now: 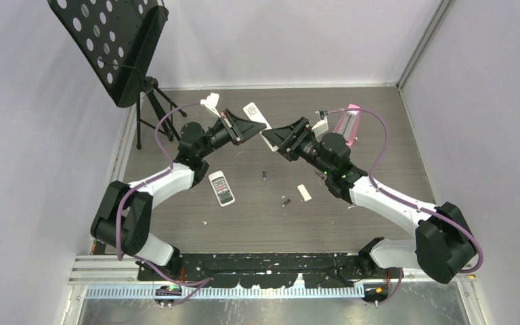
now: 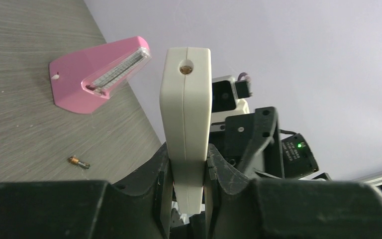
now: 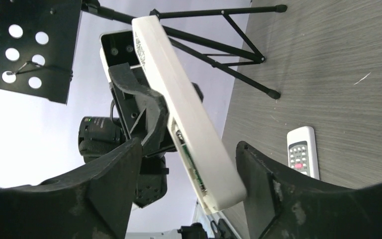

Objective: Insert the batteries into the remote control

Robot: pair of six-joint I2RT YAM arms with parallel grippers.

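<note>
Left gripper [image 1: 238,127] is clamped on a slim white remote [image 2: 186,109], held raised and edge-on. The remote control [image 1: 221,188] lies buttons-up on the table [image 1: 352,223] beside the left arm, untouched, with loose batteries [image 1: 265,175] to its right. Right gripper [image 3: 186,149] has its jaws apart, straddling the slim remote's open bay end. Probably best: hold the left grip steady and send the right for a battery, lining up polarity. Bay contents are unclear, and not all four batteries can be found.

The remote control [image 1: 221,188] lies face up, batteries [image 1: 286,200] scattered nearby.
</note>
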